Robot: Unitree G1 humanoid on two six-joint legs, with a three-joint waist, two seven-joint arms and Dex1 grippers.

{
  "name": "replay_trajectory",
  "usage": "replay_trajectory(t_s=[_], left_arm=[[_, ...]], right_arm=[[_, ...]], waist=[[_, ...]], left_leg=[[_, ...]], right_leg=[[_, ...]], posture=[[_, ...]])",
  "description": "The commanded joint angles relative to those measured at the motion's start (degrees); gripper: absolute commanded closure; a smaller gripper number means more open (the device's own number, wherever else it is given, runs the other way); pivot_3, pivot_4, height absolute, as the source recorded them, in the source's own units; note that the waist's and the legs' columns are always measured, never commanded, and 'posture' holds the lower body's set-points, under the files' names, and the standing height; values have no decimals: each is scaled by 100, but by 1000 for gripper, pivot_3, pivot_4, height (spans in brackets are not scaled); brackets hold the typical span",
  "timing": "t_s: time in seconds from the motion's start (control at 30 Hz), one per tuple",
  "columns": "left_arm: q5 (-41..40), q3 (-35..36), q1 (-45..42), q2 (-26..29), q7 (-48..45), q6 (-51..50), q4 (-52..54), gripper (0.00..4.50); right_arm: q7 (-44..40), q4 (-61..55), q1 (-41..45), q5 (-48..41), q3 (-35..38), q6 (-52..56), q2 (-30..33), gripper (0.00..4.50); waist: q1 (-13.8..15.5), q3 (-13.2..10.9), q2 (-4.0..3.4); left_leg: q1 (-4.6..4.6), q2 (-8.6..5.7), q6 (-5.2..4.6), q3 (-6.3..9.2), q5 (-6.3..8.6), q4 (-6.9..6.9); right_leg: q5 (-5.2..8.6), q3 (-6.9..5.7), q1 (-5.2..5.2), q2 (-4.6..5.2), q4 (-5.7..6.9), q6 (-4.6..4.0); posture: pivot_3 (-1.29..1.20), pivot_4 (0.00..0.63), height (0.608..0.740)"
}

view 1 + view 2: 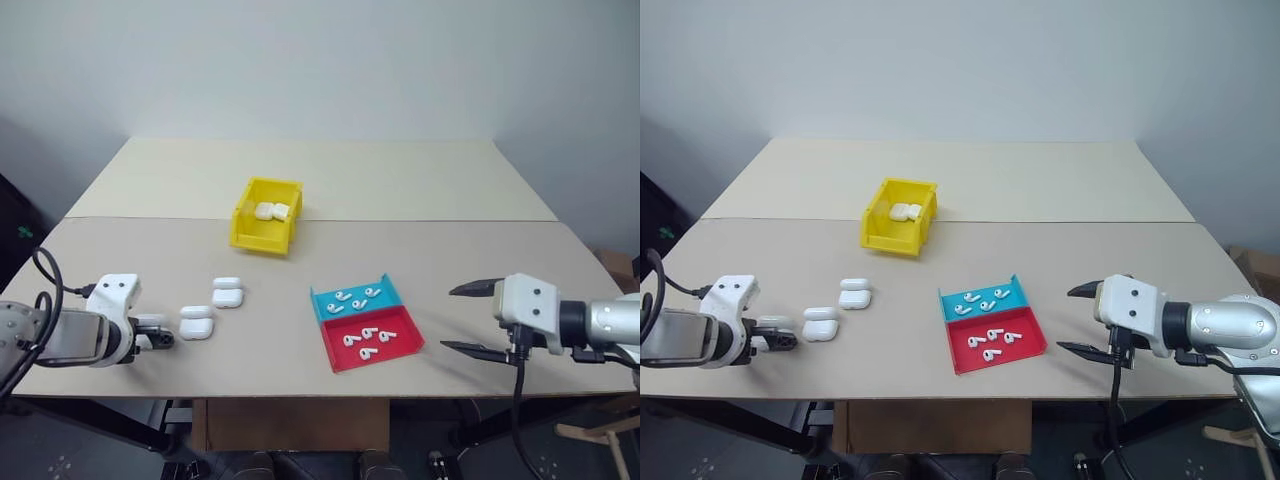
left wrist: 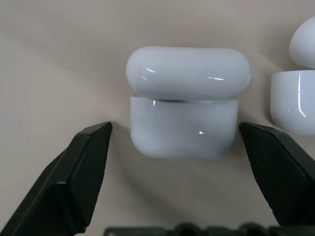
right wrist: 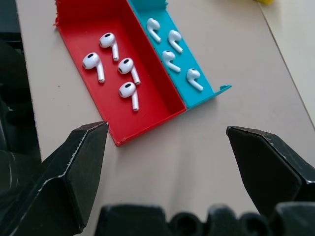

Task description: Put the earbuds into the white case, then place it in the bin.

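Observation:
Three white cases lie at the table's front left. The nearest case has its lid slightly ajar, and the other two lie just beyond it. My left gripper is open, low over the table. In the left wrist view that nearest case sits between the fingertips, apart from both. Several earbuds lie in a red tray, and several more earbuds in a blue tray. My right gripper hovers open and empty to the right of the trays. The yellow bin stands at mid-table.
Inside the bin lie two white cases. The blue tray sits just behind the red tray near the front edge. The beige table stretches far behind the bin, with a seam running across it.

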State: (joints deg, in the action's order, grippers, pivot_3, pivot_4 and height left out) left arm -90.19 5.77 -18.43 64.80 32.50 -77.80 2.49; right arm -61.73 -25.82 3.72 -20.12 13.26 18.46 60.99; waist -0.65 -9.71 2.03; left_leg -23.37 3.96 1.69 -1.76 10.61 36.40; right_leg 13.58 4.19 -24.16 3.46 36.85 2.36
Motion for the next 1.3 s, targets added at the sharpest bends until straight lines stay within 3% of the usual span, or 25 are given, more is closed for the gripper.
replay_trajectory(t_s=[0.03, 0.33, 0.73, 1.3], left_arm=[[127, 105, -252, -89, -91, -146, -64, 0], [755, 200, -634, -425, -565, -710, -400, 0], [1645, 679, -771, -1005, -757, -1451, -41, 0], [1542, 694, -440, -1097, -732, -1470, 368, 0]], right_arm=[[84, -164, 42, -48, 264, 41, 29, 43], [93, -279, -170, -12, 362, 38, 54, 43], [102, -352, -302, 63, 465, 28, 33, 43], [125, -220, -332, 179, 349, -179, -26, 43]], waist=[[4, 0, 0], [1, 1, 3], [0, 2, 3], [-6, 2, 3]], left_leg=[[0, -1, 1, 0, -1, 0], [-4, -2, 5, 4, -3, 0], [-1, -3, 6, 6, -4, 2], [-1, -4, 6, 7, -4, 2]], right_leg=[[0, 0, 1, 0, 0, 0], [-5, -2, 0, 0, -1, 8], [-5, -1, 6, 1, 0, 11], [-6, -1, 6, 1, 0, 14]], posture=[[0, 150, 740], [0, 150, 740], [0, 150, 740], [0, 150, 740]])
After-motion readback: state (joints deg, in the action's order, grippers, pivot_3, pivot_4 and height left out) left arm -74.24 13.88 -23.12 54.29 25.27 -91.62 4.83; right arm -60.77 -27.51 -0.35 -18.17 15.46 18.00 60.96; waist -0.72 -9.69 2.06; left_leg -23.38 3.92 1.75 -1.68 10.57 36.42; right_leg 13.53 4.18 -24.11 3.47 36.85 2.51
